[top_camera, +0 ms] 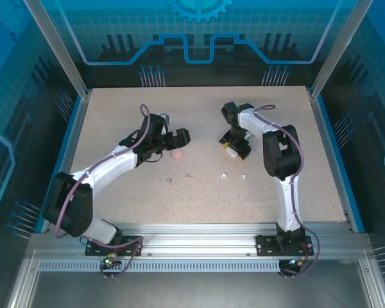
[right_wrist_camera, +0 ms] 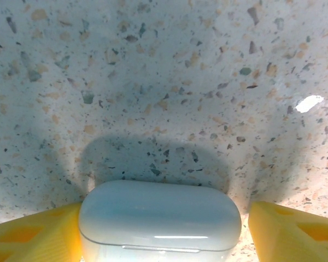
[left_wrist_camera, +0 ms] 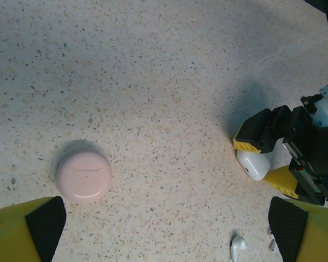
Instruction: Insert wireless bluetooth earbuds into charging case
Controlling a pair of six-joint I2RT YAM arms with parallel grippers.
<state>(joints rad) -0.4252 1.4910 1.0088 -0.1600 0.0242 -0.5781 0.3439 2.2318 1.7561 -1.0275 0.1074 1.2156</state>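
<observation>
Four tiny earbuds lie in a row on the speckled table: two pinkish ones (top_camera: 170, 181) (top_camera: 188, 174) and two white ones (top_camera: 223, 175) (top_camera: 244, 177). One white earbud (left_wrist_camera: 238, 246) shows at the bottom of the left wrist view. The white case (right_wrist_camera: 159, 218) lies closed on the table between the yellow fingers of my right gripper (top_camera: 233, 149). Its left finger (right_wrist_camera: 33, 234) touches the case and a small gap remains at the right finger (right_wrist_camera: 295, 229). My left gripper (left_wrist_camera: 167, 240) stands wide open above the table, with the closed pink round case (left_wrist_camera: 83, 176) just ahead of its left finger.
The pink case (top_camera: 176, 154) sits left of centre and the white case (left_wrist_camera: 253, 164) right of centre. The earbuds lie nearer the arm bases. Blue walls and metal posts ring the table (top_camera: 115, 115).
</observation>
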